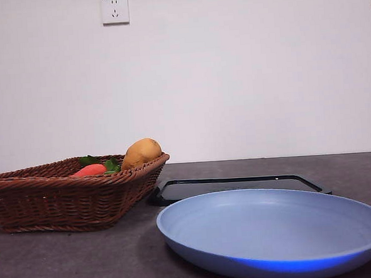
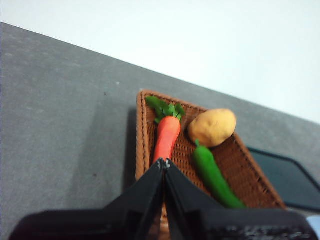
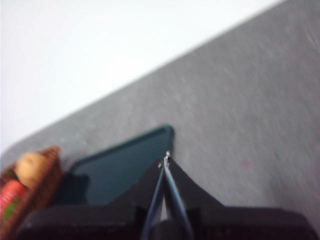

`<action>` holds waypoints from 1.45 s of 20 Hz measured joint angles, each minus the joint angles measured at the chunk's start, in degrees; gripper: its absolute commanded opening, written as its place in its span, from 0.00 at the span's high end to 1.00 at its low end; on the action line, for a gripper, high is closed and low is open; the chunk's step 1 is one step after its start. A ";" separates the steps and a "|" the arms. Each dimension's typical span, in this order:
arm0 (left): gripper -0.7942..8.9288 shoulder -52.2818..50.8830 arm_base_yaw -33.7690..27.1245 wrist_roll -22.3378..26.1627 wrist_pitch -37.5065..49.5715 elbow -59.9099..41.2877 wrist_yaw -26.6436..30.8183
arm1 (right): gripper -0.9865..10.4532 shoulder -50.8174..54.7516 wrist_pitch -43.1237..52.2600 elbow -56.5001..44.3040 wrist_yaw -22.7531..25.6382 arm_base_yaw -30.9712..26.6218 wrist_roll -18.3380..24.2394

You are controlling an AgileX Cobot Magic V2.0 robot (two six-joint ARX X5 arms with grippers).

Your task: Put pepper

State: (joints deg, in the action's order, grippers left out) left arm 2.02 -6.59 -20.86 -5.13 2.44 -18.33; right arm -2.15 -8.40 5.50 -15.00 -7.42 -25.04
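Left claw [image 2: 163, 162] closed, empty, short of basket [image 2: 250, 175] | right claw [image 3: 164, 161] closed, empty | pepper [image 2: 214, 176] in basket

Front view low and level across the surface [image 1: 67, 259], blue plate [image 1: 273, 234] near, both wrist views looking down obliquely, all sharing the wicker basket [image 1: 69, 193].

From my front camera I see the basket [image 1: 63, 197] at the left of the table [image 1: 86, 265], the plate [image 1: 273, 234] nearer me at the right, and the flat tray [image 1: 239, 185] behind the plate, just beside the basket. In the basket lie the pepper [image 2: 215, 175], the carrot [image 2: 167, 137] beside it, and the potato [image 2: 212, 127] at the pepper's stem end.
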 measured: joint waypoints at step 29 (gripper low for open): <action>0.91 29.35 0.00 16.17 -30.12 39.58 -25.27 | 0.91 -37.40 -45.64 48.68 -14.95 3.89 25.81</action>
State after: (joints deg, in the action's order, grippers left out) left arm 31.38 -6.59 -4.69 -35.24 42.02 -43.59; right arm -39.55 -54.04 54.17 -29.95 -3.53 0.78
